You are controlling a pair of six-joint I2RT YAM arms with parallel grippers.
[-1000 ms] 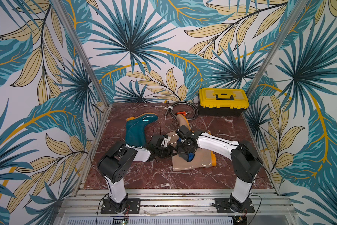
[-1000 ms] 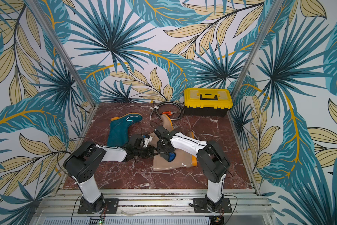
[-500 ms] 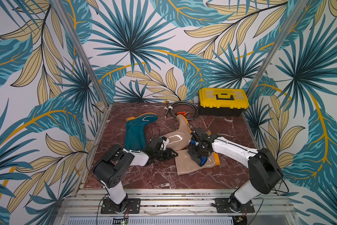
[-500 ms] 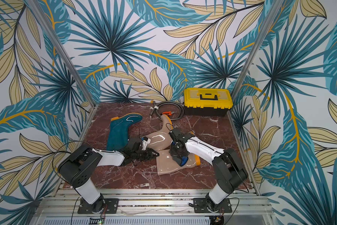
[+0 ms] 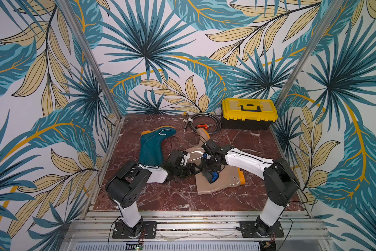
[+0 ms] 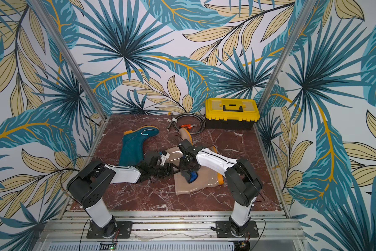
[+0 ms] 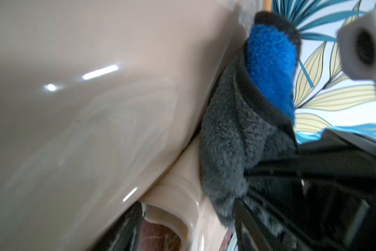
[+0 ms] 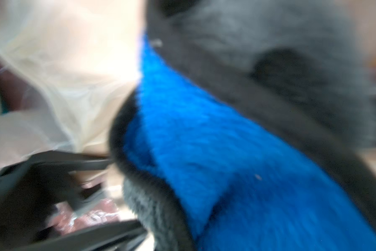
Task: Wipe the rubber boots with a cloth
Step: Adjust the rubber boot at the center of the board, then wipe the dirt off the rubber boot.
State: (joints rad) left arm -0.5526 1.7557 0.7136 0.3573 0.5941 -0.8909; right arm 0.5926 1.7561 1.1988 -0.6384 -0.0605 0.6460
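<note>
A dark teal rubber boot [image 5: 152, 147] [image 6: 132, 147] lies on its side at the left. Two glossy beige boots lie crossed in the middle in both top views: one has its foot toward the back [image 5: 203, 133] [image 6: 186, 134], the other lies nearer the front [image 5: 226, 184] [image 6: 201, 187]. My right gripper [image 5: 207, 171] [image 6: 186, 170] is shut on the blue and dark grey cloth [image 5: 213, 176] [image 6: 192, 177] [image 7: 269, 65] [image 8: 204, 152], pressed on the front boot. My left gripper [image 5: 194, 170] [image 6: 171, 169] is open, its jaws either side of that boot's shaft rim [image 7: 171, 195].
A yellow and black toolbox [image 5: 249, 113] [image 6: 231, 113] stands at the back right. Next to it lies a coiled cable [image 5: 213, 121] with orange pliers [image 5: 201, 126]. Metal posts and patterned walls close in the marble floor [image 5: 161, 195]. A metal rail runs along the front.
My right gripper swept the cloth to the right along the beige boot, then back to the left. My left gripper's jaws have widened off the boot shaft.
</note>
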